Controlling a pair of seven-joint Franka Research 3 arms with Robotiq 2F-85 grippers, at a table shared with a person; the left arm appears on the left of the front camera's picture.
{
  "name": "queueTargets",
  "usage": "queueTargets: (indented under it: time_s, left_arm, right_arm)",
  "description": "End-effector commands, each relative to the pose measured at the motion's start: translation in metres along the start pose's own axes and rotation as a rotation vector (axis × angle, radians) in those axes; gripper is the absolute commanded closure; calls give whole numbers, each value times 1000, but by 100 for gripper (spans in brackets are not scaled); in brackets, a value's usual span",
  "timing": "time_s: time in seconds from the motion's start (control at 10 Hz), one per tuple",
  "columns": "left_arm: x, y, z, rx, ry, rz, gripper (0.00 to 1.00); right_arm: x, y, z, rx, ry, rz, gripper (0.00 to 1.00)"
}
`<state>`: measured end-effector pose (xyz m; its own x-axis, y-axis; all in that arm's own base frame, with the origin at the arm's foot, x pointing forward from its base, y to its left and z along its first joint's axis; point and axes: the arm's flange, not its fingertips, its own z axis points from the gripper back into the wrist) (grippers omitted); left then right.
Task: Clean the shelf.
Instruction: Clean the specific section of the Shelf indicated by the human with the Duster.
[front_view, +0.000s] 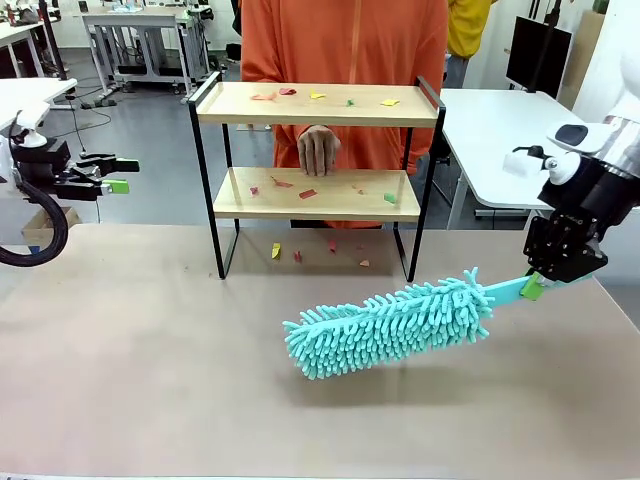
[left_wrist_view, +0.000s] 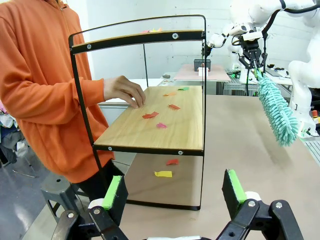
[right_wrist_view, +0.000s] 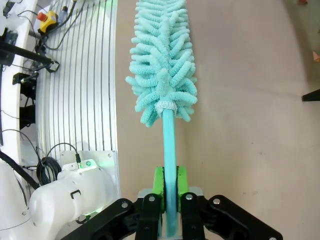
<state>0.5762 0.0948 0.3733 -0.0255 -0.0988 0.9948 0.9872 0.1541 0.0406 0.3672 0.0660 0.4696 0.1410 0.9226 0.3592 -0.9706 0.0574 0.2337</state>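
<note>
Left pincer (front_view: 117, 175): jaws wide, empty, above the left edge of the worktop (front_view: 150, 350).
Shelf (front_view: 316, 104): upright, middle of far edge; coloured paper scraps (front_view: 308, 193) on both boards and on the worktop beneath.
Person's hand (front_view: 318, 150): on the lower board.
Duster (front_view: 390, 325): turquoise, slanting from right edge toward centre, handle clamped in right pincer (front_view: 533, 287).

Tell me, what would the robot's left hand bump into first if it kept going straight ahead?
Probably the shelf: the left hand points at its end, near the lower board's edge. Depth is unclear; it might slip between the boards instead.
</note>
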Motion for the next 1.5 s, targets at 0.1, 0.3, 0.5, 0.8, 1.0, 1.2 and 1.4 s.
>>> queueTargets:
  time_s: [0.1,0.3,0.5,0.8,1.0,1.2,1.4]
  left_arm:
    - [3,-1,1,-1,4,-7,0]
    - [3,-1,1,-1,4,-7,0]
    - [3,-1,1,-1,4,-7,0]
    - [3,-1,1,-1,4,-7,0]
    - [3,-1,1,-1,4,-7,0]
    - [3,-1,1,-1,4,-7,0]
    - [3,-1,1,-1,4,-7,0]
  right_arm:
    - [1,4,1,-3,-14,0,87]
    - [1,4,1,-3,-14,0,87]
    - [1,4,1,-3,-14,0,87]
    - [49,-4,4,-69,-167,-96,87]
    - [100,4,-1,-167,-219,-190,87]
    - [145,21,-12,-209,-309,-332,87]
    - [171,32,-27,-289,-352,-414,87]
